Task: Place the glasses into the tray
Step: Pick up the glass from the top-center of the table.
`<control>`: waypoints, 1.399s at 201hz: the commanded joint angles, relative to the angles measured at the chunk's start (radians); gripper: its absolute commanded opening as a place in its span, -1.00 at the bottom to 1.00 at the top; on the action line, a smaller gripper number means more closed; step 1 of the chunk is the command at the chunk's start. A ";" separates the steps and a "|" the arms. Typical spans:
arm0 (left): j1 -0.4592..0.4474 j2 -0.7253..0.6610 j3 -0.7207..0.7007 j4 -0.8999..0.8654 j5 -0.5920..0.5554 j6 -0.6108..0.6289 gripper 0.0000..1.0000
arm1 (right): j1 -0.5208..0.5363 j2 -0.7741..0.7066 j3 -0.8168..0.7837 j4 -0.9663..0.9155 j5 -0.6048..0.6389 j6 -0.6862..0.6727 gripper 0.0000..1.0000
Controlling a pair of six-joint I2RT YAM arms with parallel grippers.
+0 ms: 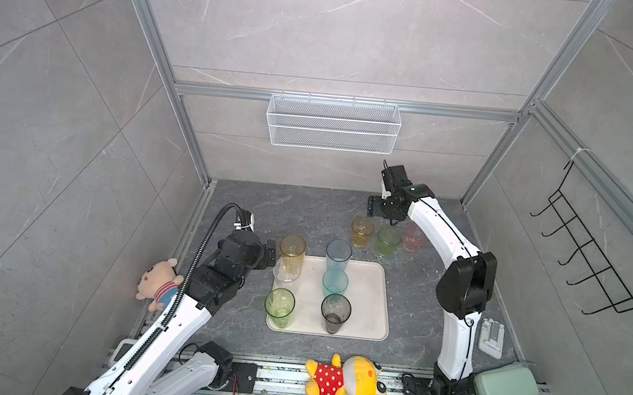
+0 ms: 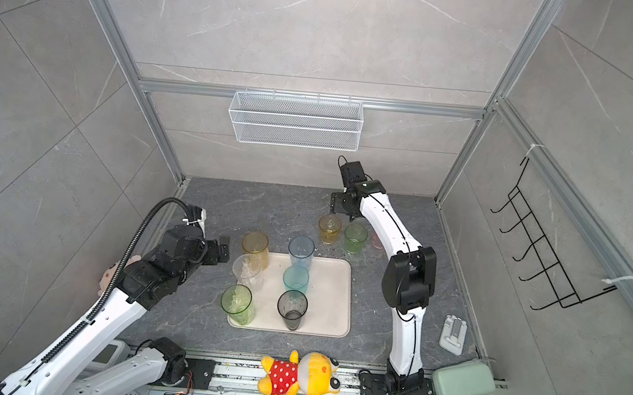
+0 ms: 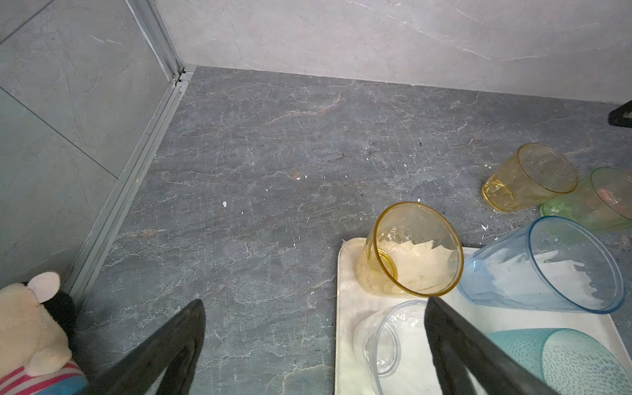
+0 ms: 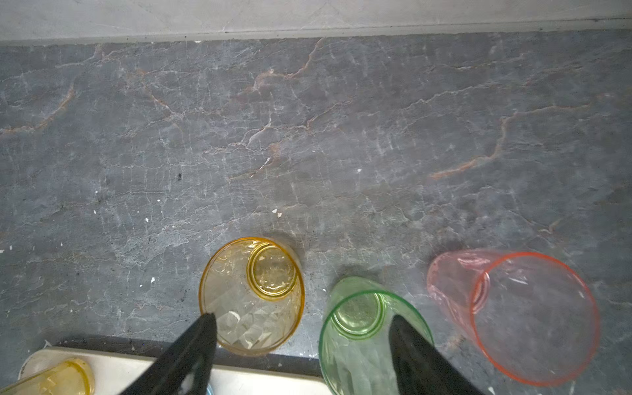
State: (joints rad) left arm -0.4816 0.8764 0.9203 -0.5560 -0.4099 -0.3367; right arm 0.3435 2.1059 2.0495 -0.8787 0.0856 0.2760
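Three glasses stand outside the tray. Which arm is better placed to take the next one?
The right arm: its open jaws hang over the short yellow glass and green glass, with the pink glass beside them. The left arm is at the tray's opposite side, farther away.

I have the left arm reaching forward and high with its elbow bent. The left gripper points inward, its jaws spread wide and nothing between them. The right arm stretches far toward the back with its wrist bent down. The right gripper faces downward, jaws apart, gripping nothing.
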 commanded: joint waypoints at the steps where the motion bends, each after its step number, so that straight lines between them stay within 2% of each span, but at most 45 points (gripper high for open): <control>1: 0.005 -0.034 0.028 -0.017 0.024 -0.028 0.99 | 0.003 0.056 0.058 -0.063 -0.053 -0.018 0.56; 32: 0.005 -0.056 0.035 -0.034 0.063 -0.043 0.99 | 0.002 0.133 0.138 -0.112 -0.048 -0.043 0.48; 112: 0.005 -0.080 0.039 -0.054 0.066 -0.050 1.00 | 0.002 0.278 0.305 -0.217 -0.053 -0.068 0.27; 281: 0.005 -0.072 0.028 -0.051 0.083 -0.061 1.00 | 0.004 0.353 0.346 -0.241 -0.081 -0.069 -0.14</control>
State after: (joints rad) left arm -0.4816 0.8062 0.9218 -0.6098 -0.3347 -0.3836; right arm 0.3435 2.4187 2.3581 -1.0904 0.0105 0.2127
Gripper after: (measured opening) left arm 0.997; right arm 0.436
